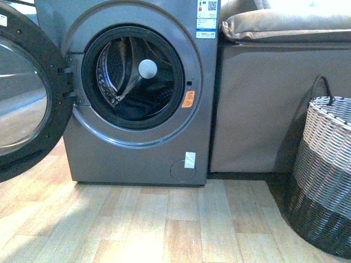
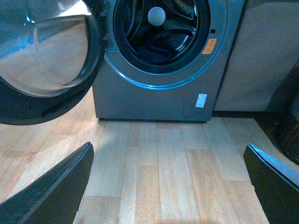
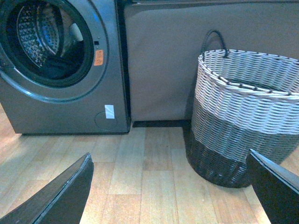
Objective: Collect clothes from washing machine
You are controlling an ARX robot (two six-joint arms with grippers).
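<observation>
Washing machine [image 1: 137, 153]: one grey front-loader that stands on the wood-plank surface [image 1: 164, 224].
Door [image 1: 22, 93]: one round glass door with a black rim, swung fully open on the machine's left.
Drum [image 1: 112, 66]: perforated steel, and its opening is uncovered.
Clothes [image 1: 134, 107]: one dark heap, lying low at the bottom of the drum. I cannot count separate pieces.
Grey round thing [image 1: 147, 68]: one, seen in the drum opening above the clothes. I cannot tell what it is.
Basket [image 1: 323, 175]: one woven basket, white above, grey in the middle and dark below, with a dark handle. It stands to the right, well apart from the machine, and I see nothing inside it in the right wrist view.
Labels: three on the machine front. They are one orange sticker [image 1: 188, 99] beside the opening, one blue-white label [image 1: 207, 16] at the top right, and one small white tag [image 1: 190, 159] low down. The writing is too small to read.
Left claw [image 2: 168, 145]: my fingers are spread wide, with nothing between them.
Right claw [image 3: 169, 154]: also spread wide and empty, facing the machine and the basket.
</observation>
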